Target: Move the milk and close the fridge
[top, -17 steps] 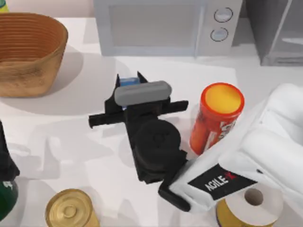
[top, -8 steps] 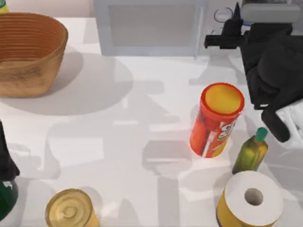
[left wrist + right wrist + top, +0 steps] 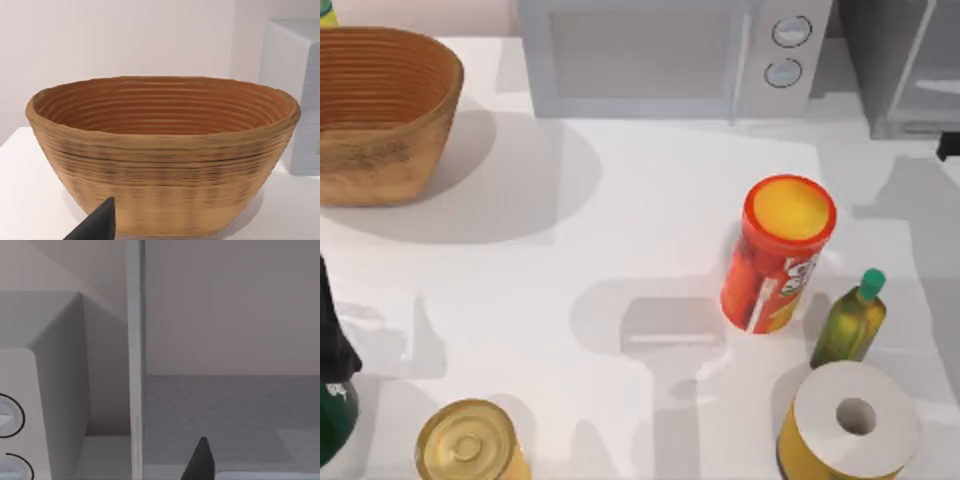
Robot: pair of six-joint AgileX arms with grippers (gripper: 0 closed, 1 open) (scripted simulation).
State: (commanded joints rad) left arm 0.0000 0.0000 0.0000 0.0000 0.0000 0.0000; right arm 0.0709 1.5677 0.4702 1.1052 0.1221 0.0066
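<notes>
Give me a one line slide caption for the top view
Tabletop from above: wicker basket, microwave, red can, oil bottle and paper roll, with the fridge at the right.

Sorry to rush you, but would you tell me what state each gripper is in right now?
Left gripper: facing the basket; state cannot be told.
Right gripper: at the fridge; state cannot be told.

Overhead table camera, two wrist close-ups
</notes>
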